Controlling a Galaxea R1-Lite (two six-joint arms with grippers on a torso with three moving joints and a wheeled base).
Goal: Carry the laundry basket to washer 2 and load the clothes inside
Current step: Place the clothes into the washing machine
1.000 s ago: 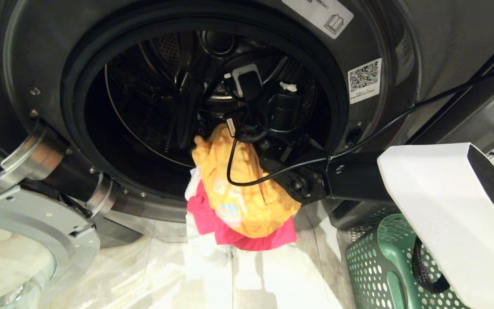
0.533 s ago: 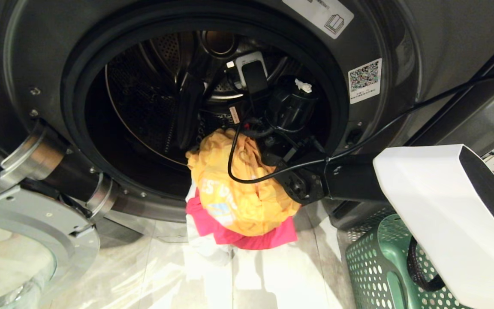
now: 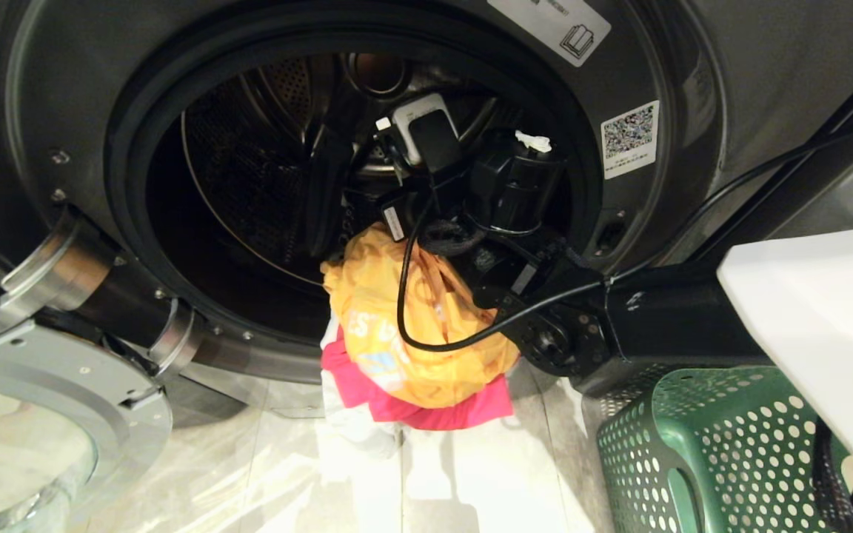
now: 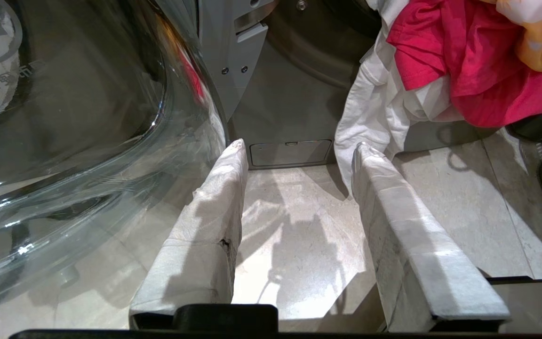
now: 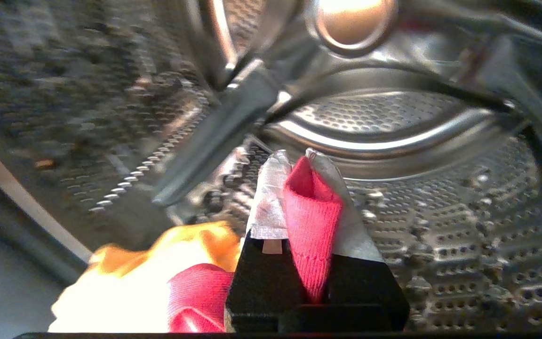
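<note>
Right gripper (image 5: 306,155) fingers pinching clothes (image 3: 419,333) over drum rim, left gripper (image 4: 299,148) fingers spread.

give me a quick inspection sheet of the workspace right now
surface: pale tiled floor in front of the washer, bare where it shows.
job's things: clothes, a yellow-orange, pink and white bundle, hang over the door opening's lower lip, mostly outside the drum. Green laundry basket stands on the floor at the robot's right. Glass door swung open to the left.
clutter: nothing seen.
grippers: right claw inside the drum, shut on pink cloth. Left claw open, holding nothing, low over the floor near the white garment.
cables: black cable loops from the right arm across the yellow-orange garment.
surroundings: QR sticker on the washer front.
</note>
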